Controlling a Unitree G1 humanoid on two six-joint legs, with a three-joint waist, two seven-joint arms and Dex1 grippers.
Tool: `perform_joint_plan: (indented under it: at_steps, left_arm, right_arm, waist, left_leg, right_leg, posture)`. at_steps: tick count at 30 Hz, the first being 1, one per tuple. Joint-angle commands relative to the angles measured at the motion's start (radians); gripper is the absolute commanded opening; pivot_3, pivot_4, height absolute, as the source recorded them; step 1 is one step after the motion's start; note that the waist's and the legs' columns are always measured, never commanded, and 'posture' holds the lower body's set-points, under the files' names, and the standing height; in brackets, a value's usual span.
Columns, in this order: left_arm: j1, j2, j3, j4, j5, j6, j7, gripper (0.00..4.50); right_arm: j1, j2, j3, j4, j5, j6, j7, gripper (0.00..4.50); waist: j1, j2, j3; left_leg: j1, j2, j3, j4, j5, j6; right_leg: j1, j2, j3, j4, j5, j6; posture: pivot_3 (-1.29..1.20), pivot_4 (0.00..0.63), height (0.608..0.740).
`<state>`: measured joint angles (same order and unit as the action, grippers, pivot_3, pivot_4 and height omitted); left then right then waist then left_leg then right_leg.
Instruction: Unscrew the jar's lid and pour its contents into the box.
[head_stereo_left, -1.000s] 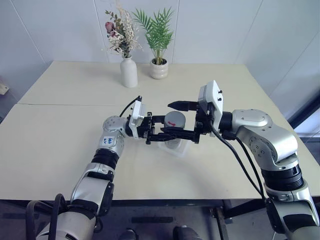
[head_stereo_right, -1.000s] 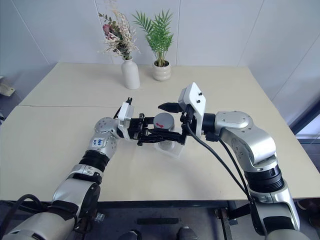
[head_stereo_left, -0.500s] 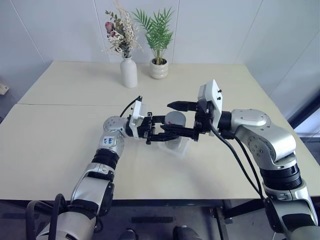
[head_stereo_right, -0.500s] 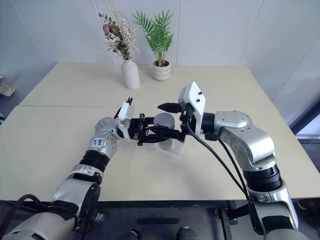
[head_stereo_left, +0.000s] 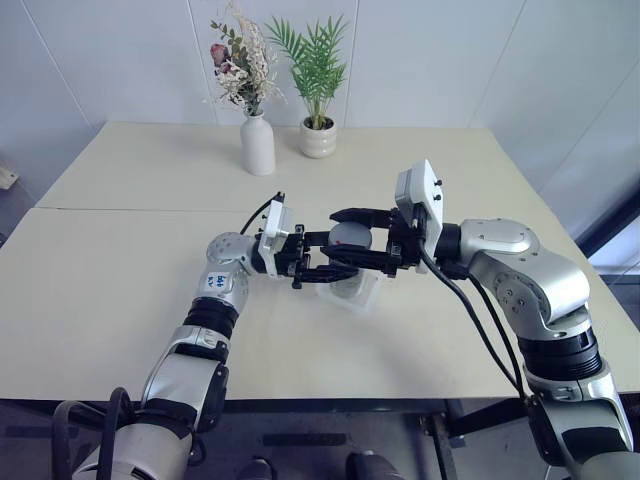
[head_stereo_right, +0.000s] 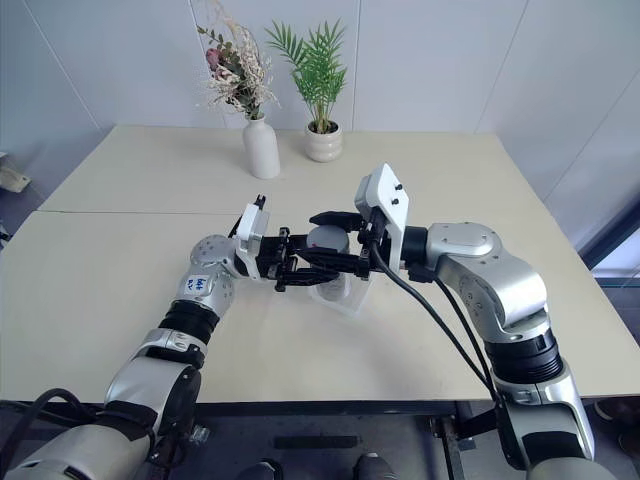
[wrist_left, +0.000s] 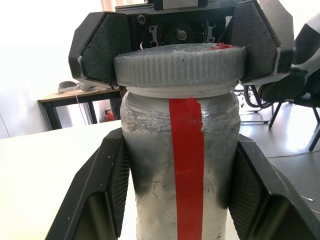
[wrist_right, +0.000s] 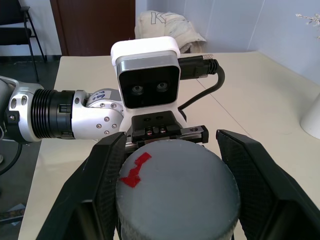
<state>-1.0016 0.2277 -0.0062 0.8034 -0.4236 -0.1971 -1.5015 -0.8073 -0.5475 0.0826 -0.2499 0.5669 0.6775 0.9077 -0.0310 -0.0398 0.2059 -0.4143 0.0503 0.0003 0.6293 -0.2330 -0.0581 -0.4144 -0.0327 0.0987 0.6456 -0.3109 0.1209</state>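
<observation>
Silvery-grey and ribbed at the rim, the lid (wrist_left: 180, 62) sits fully seated on the jar (wrist_left: 180, 165), and this is the moment I judge to be the start of the unscrewing turn. To do it well, I want the right wrist to roll about the jar's own upright axis, so the lid spins rather than tips, while the left arm does nothing but brace against the twist; any sideways drag from the right side would pull the jar out of the lower grip. I would turn in short arcs and expect to re-grip, since one wrist roll will likely not clear the thread. I hold the jar raised off the bench (head_stereo_left: 140, 290), directly above the clear box (head_stereo_left: 357, 292), so a lid that pops loose or a tilt of the jar could spill the contents early; keeping it upright matters until the lid is away. The left end effector (head_stereo_left: 318, 266) is closed on the jar's body, a pad pressed flat against either side of the red stripe. The right end effector (wrist_right: 176, 195) is closed on the lid, its two black pads clamped against opposite sides of the rim, the red mark on top facing up between them.
</observation>
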Motion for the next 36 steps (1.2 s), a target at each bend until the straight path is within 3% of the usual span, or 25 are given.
perform_joint_plan:
  at_steps: [1, 36]
  left_arm:
    - [-0.018, -0.002, 0.006, 0.004, -0.003, 0.002, -0.074, 2.28]
    - [0.023, -0.021, -0.001, -0.026, -0.004, 0.011, -0.088, 2.28]
  right_arm:
    - [-0.039, -0.028, -0.037, -0.016, -0.008, -0.035, 0.013, 2.57]
    - [-0.176, -0.071, -0.098, 0.069, -0.006, -0.087, 0.091, 2.57]
  waist:
    - [0.000, 0.000, 0.000]
    - [0.000, 0.000, 0.000]
  left_leg:
    - [0.000, 0.000, 0.000, 0.000, 0.000, 0.000]
    - [0.000, 0.000, 0.000, 0.000, 0.000, 0.000]
  right_leg:
    - [0.000, 0.000, 0.000, 0.000, 0.000, 0.000]
    - [0.000, 0.000, 0.000, 0.000, 0.000, 0.000]
  posture:
    - [0.00, 0.150, 0.740]
    - [0.00, 0.150, 0.740]
